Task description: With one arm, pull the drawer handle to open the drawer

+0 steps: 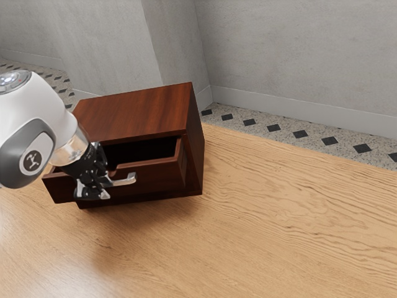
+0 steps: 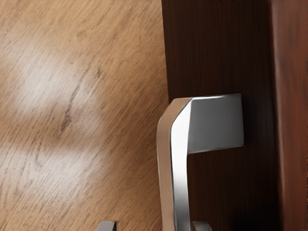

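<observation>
While the drawer [image 1: 152, 177] stood partly out of its cabinet [image 1: 142, 112], our gripper [image 1: 93, 186] straddled the handle [image 2: 173, 163], fingers [image 2: 107, 226] apart, one clear of it. We judged ourselves mid-pull; next called for a straight, steady draw.

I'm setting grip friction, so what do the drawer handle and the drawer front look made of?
Drawer handle: probably metal, satin silver-grey, with soft bright highlights along its bend. Drawer front: dark reddish-brown wood or veneer, going by fine grain lines; low sheen.
</observation>
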`<control>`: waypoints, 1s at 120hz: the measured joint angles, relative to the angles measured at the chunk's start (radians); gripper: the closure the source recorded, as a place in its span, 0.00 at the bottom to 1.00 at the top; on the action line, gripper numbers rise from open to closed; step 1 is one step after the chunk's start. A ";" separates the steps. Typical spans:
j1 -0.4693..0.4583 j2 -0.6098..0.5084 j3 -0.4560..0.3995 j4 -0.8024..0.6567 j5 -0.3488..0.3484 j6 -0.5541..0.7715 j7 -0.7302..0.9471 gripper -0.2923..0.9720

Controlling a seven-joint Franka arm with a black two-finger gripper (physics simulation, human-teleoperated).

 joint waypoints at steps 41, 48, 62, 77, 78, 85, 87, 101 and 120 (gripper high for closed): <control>-0.002 -0.041 -0.001 -0.036 -0.003 0.000 0.000 0.64; -0.003 -0.047 -0.001 -0.040 -0.003 0.000 0.000 0.64; -0.008 -0.054 -0.001 -0.048 -0.003 0.000 0.000 0.64; -0.015 -0.066 -0.001 -0.059 -0.003 0.000 0.000 0.64; -0.016 -0.066 -0.001 -0.059 -0.003 0.000 0.000 0.64; -0.019 -0.074 -0.001 -0.066 -0.003 0.000 0.000 0.64; -0.019 -0.077 -0.001 -0.069 -0.003 0.000 0.000 0.64; -0.020 -0.104 -0.001 -0.093 -0.003 0.003 0.000 0.64; -0.021 -0.128 -0.005 -0.113 -0.003 0.006 0.000 0.64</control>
